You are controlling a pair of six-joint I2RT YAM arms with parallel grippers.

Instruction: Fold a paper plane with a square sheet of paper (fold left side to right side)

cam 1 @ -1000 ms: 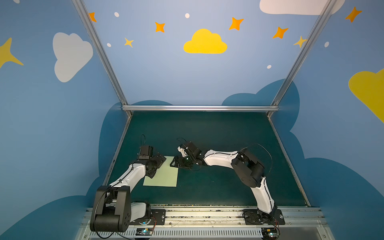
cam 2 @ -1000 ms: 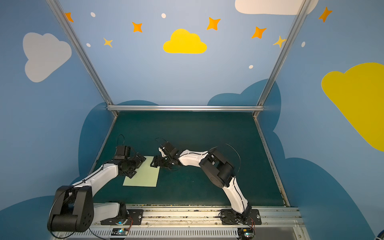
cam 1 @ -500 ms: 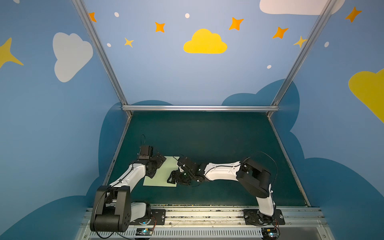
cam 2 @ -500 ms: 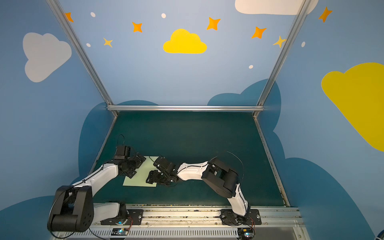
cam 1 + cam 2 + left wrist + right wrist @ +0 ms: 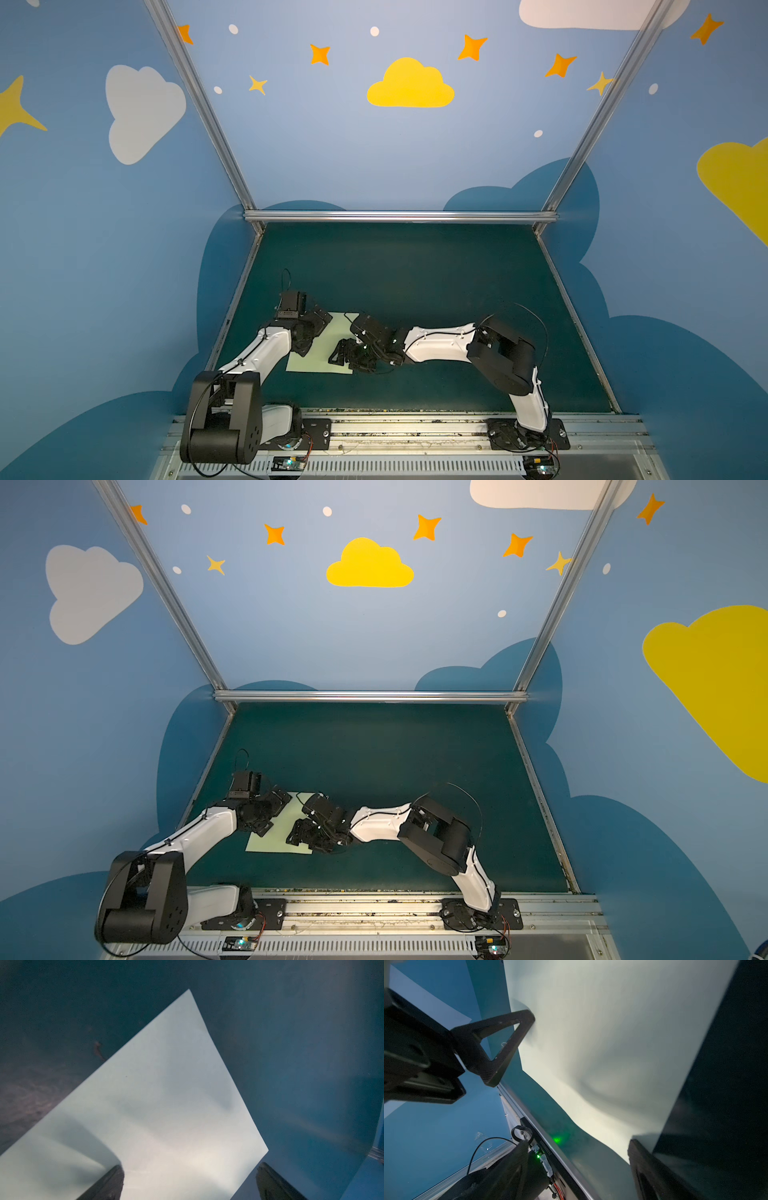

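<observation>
A dark green table is enclosed by blue walls painted with clouds and stars. A pale green paper sheet is laid near the table's front left corner. The left gripper and right gripper are held over it, jaws spread wide, nothing clasped.

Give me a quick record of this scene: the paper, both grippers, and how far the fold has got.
paper: pale green sheet on the dark green table
left gripper: open, at the paper's left edge, one finger over the sheet
right gripper: open, low over the paper's near right part; contact unclear
held: nothing gripped
fold progress: no dart shape or wing flaps visible yet
</observation>
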